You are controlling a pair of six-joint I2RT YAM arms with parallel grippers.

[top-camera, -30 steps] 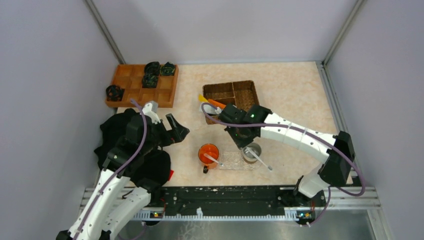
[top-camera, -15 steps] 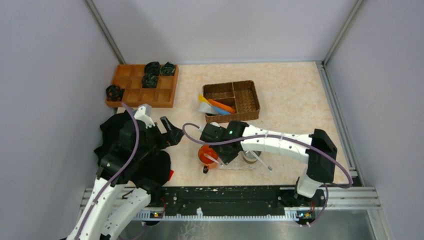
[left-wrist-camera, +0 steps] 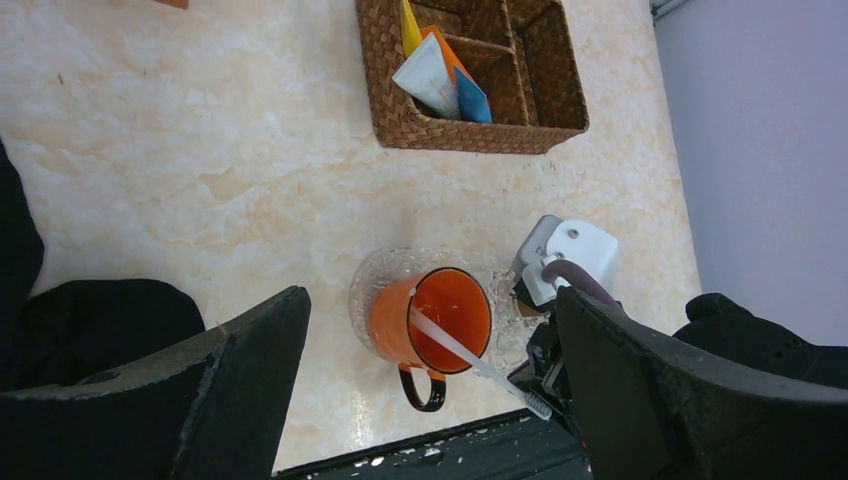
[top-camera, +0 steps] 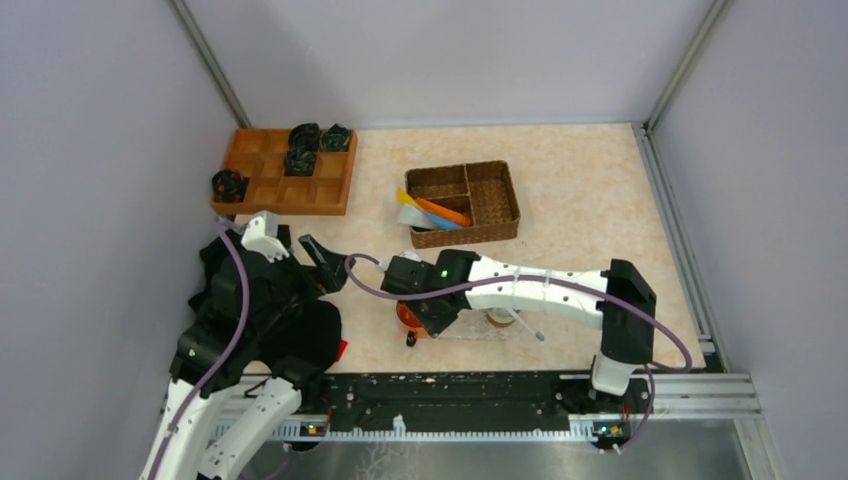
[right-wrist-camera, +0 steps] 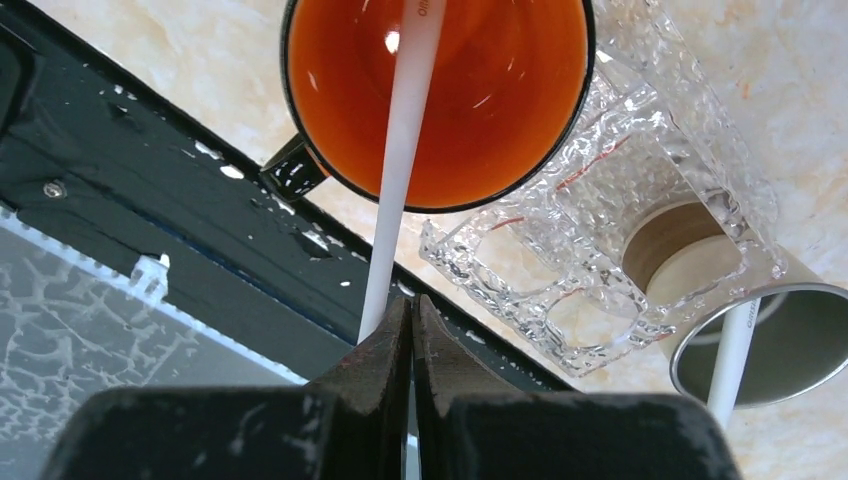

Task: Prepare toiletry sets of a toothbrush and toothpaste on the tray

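Toothbrush [right-wrist-camera: 400, 150] leans from orange mug [right-wrist-camera: 500, 120] within reach; my right gripper [right-wrist-camera: 412, 305] hovers pressed together, left gripper [left-wrist-camera: 428, 298] spread aside.

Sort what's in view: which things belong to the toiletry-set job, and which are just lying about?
Job: toothbrushes in the orange mug and steel cup, tubes in the wicker basket, clear tray.
Lying about: wooden compartment tray, black cloth; mug, cup, basket merely containers.

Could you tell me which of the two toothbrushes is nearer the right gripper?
The toothbrush in the orange mug; the other toothbrush stands in the steel cup, farther off.
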